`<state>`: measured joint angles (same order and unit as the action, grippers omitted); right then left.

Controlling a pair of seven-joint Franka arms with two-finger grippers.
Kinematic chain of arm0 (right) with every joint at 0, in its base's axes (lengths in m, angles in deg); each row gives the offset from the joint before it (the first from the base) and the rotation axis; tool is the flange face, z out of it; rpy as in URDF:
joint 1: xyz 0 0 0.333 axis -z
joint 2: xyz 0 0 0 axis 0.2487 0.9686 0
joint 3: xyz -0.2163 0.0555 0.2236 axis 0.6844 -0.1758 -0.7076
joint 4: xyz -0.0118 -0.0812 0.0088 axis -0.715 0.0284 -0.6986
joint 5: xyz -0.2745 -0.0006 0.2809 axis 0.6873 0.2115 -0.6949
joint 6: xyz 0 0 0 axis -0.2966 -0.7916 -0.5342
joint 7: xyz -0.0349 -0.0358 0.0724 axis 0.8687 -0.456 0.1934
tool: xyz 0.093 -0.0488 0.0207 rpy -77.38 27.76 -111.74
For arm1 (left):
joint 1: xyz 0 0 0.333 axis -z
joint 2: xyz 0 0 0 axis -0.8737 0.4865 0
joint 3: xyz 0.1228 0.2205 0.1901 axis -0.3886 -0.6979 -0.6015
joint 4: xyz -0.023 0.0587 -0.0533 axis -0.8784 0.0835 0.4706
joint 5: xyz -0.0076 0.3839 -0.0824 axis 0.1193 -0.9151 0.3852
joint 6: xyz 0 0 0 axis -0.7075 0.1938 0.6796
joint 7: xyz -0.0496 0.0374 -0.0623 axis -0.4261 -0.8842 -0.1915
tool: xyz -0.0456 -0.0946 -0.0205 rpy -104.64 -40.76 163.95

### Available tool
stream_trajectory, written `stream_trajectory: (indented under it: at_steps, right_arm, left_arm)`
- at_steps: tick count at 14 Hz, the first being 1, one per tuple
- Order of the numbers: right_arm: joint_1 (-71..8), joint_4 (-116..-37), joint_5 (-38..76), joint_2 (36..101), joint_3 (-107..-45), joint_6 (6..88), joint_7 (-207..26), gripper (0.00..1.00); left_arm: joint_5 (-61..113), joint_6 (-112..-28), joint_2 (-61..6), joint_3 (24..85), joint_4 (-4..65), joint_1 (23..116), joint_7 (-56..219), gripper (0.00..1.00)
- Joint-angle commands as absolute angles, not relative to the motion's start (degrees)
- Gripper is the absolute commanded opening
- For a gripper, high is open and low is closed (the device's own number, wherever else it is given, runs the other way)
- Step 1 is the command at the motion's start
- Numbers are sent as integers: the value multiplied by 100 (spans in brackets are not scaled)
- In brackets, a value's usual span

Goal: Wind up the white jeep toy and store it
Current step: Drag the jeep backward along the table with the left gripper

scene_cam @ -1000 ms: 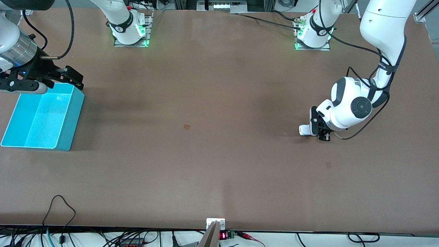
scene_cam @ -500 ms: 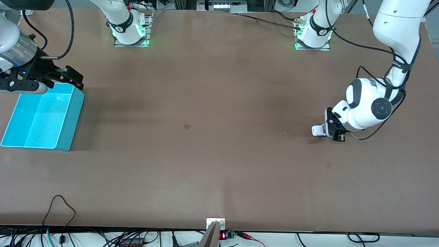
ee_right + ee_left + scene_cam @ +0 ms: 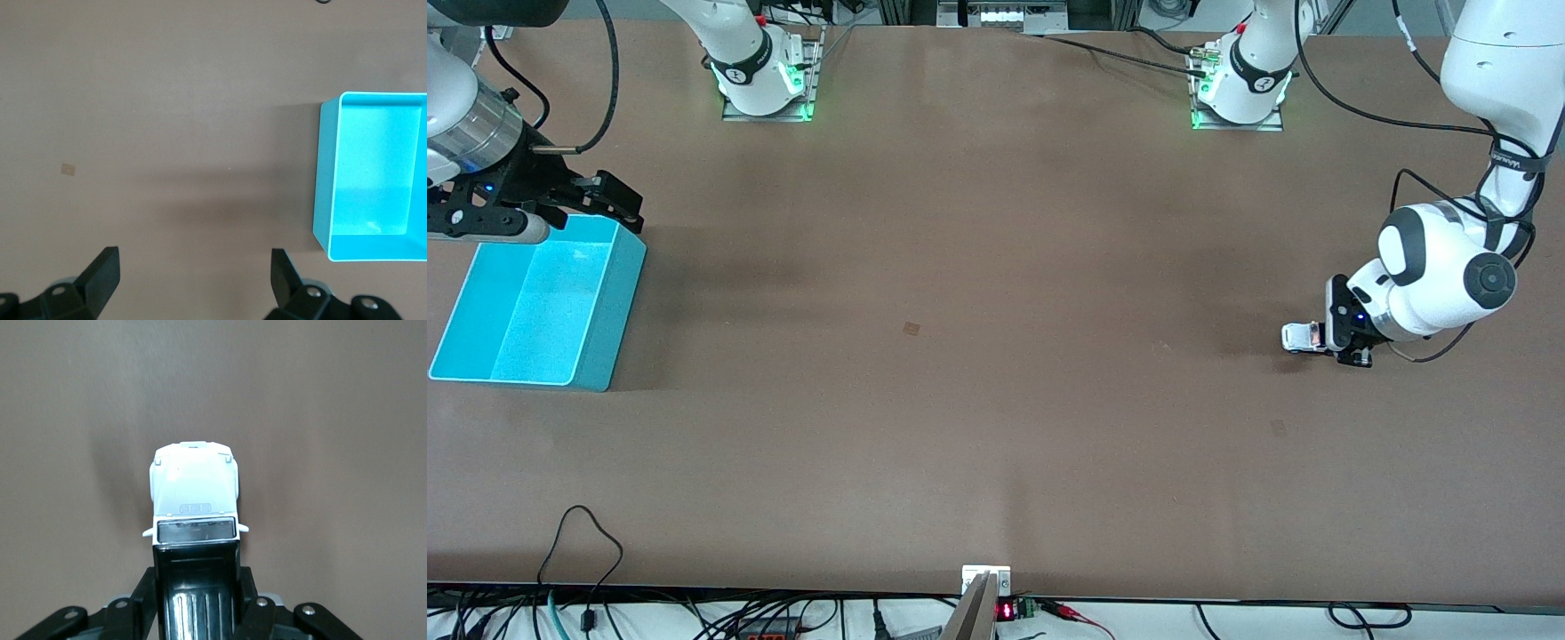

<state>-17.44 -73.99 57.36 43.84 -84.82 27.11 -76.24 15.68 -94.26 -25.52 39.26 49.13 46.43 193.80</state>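
White jeep toy [image 3: 1300, 336] sits low on the brown surface [image 3: 996, 400] near the left arm's end, well apart from the blue bin [image 3: 596, 356], which stands at the right arm's end. The left tool [image 3: 1334, 342] is clamped on the jeep's rear half; in the left wrist view the black ribbed roof runs back between the two fingers [image 3: 148, 593] while the white bonnet [image 3: 195, 480] sticks out ahead, pointing toward the bin. Wheels appear to be down on the surface, which fits a pull-back winding stroke: gripping the rear keeps the car straight and pressed down, so the wheels would turn the spring and not skid. That is my reading of the pose.

The right tool [image 3: 560, 209] hangs over the bin's edge nearest the arms' bases, its fingers [image 3: 100, 270] spread wide apart with nothing between them. That arm waits, placed, I judge, to catch or lift the jeep into the bin once it rolls across.
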Motion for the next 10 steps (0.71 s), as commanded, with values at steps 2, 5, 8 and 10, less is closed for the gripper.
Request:
stream_trajectory:
  at_steps: [2,5,8,10]
  right_arm:
    - [-1704,-7443,5637,4338,-8487,2755,-7708,100]
    - [-1704,-7443,5637,4347,-8487,2755,-7717,100]
    - [-1704,-7443,5637,4347,-8487,2755,-7717,100]
    - [-1704,-7443,5637,4347,-8487,2764,-7717,100]
  left_arm:
    - [1615,-9523,-1971,3934,4785,4463,19826,13]
    - [1615,-9523,-1971,3926,4785,4419,19871,30]
    - [1615,-9444,-1997,3943,4601,4445,20011,100]
    - [1624,-9322,-2119,3952,4583,4428,19994,100]
